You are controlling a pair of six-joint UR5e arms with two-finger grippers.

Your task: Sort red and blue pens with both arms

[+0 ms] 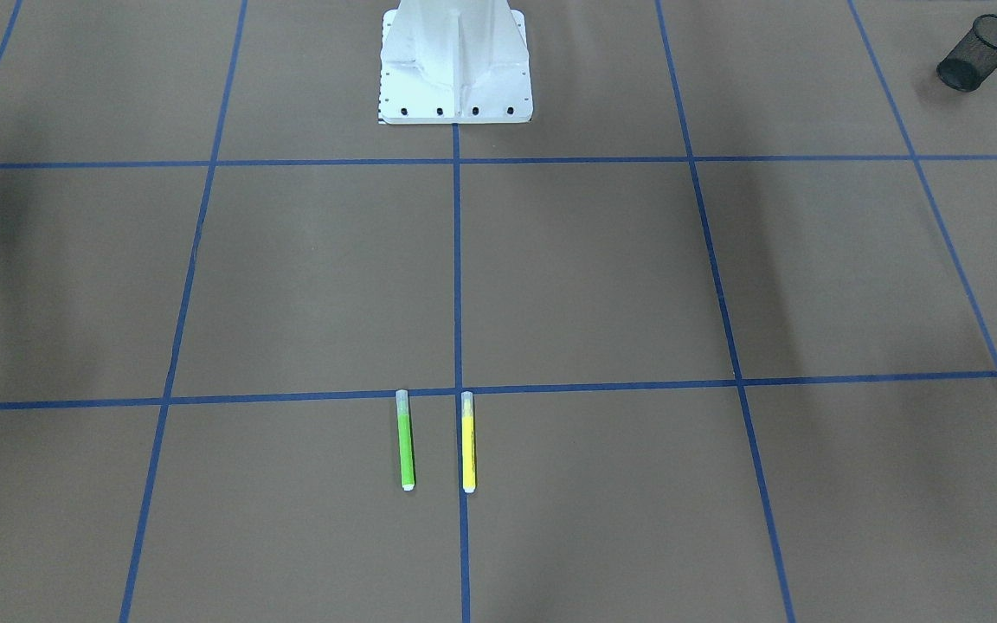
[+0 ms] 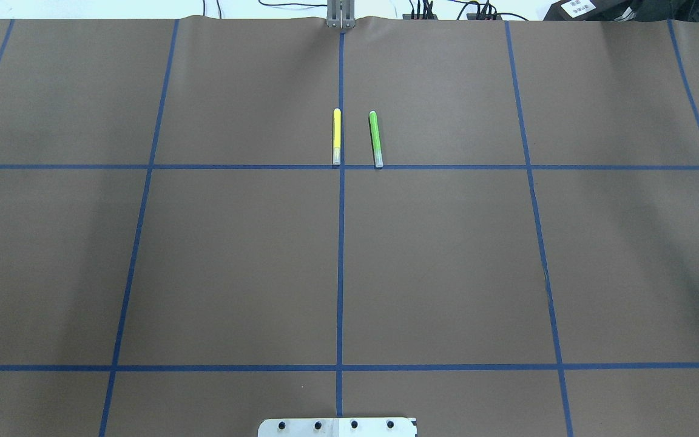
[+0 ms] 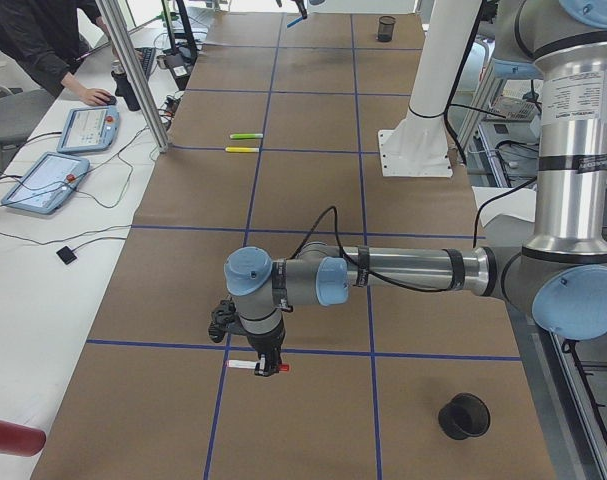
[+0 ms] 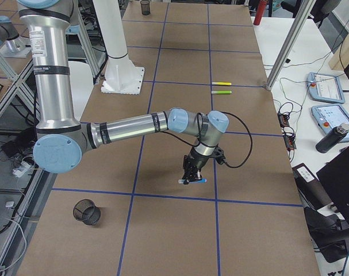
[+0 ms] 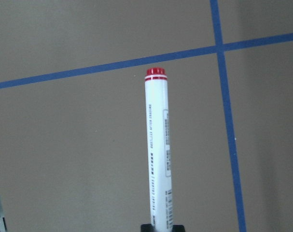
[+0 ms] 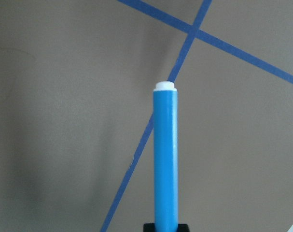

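Left wrist-mounted: with left hand [image 3: 268, 362] gripping red pen [image 5: 158, 154], right hand [image 4: 191, 178] gripping blue pen [image 6: 165, 169], lift level, then carry each toward its mesh cup [image 3: 464, 416].

The red pen [image 5: 157, 150] has a white barrel, black print and a red end. The blue pen [image 6: 165, 164] is bright blue with a white tip. The brown counter [image 2: 234, 255] carries a blue tape grid.

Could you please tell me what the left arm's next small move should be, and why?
Probably carry the red pen toward the black mesh cup: the left gripper seems closed on it well above the table, and the cup stands nearby.
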